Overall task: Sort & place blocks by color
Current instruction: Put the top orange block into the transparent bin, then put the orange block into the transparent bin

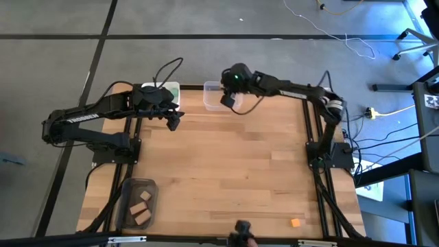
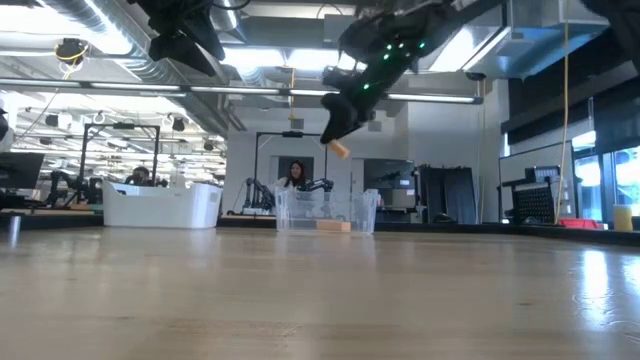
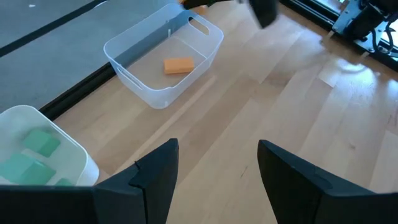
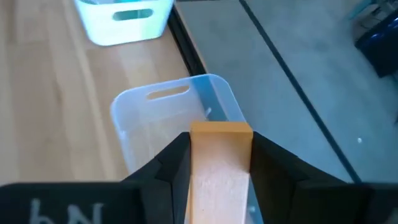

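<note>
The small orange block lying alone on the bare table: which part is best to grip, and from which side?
Probably from straight above, fingers closing on two opposite side faces. The lone orange block lies flat on the table with nothing beside it, so its sides are free. The right gripper holds another orange piece now.

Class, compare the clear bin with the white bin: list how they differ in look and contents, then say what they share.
The clear bin has see-through walls; the white bin is opaque. The clear bin holds one orange block; the white bin holds green blocks. The right gripper, shut on an orange bar, hangs above the clear bin; the open left gripper is nearer the white bin. Both bins sit at the table's far edge.
</note>
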`<state>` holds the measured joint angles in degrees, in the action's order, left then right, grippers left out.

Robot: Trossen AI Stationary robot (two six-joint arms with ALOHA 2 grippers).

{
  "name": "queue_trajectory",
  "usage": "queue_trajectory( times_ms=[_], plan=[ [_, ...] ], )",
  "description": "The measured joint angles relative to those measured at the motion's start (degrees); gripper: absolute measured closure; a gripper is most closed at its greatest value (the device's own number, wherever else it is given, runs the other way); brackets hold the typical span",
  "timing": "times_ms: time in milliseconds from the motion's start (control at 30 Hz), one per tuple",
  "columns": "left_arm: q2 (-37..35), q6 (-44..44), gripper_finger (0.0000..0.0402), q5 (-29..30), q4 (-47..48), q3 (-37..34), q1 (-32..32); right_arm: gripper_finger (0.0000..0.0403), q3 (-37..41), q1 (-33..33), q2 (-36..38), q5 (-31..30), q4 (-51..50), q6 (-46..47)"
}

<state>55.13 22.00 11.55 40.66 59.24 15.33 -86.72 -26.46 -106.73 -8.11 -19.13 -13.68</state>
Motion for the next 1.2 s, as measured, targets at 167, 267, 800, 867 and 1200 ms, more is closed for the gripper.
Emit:
queue_trajectory(
  times_ms=[167,267,800,867,1200],
  plan=[
    [0.0,0.0,0.0192,0.2,0.0,0.0,0.0,0.0271,-6.1,-3.6,-6.0,1.6,-1.6,0.2],
    [0.0,0.1,0.0192,1.1,0.0,0.0,0.0,0.0271,-9.3,-5.2,-9.0,4.3,-5.9,1.6],
    [0.0,0.3,0.0192,1.3,-0.2,0.0,0.0,0.0271,-10.4,-6.7,-16.8,6.8,-12.2,2.9],
    [0.0,0.4,0.0192,1.3,-0.2,0.0,0.0,0.0271,-10.4,-6.7,-17.1,6.9,-12.6,2.9],
    [0.0,0.4,0.0192,1.2,-0.2,0.0,0.0,0.0199,-10.4,-6.8,-17.4,5.1,-14.4,4.5]
  ],
)
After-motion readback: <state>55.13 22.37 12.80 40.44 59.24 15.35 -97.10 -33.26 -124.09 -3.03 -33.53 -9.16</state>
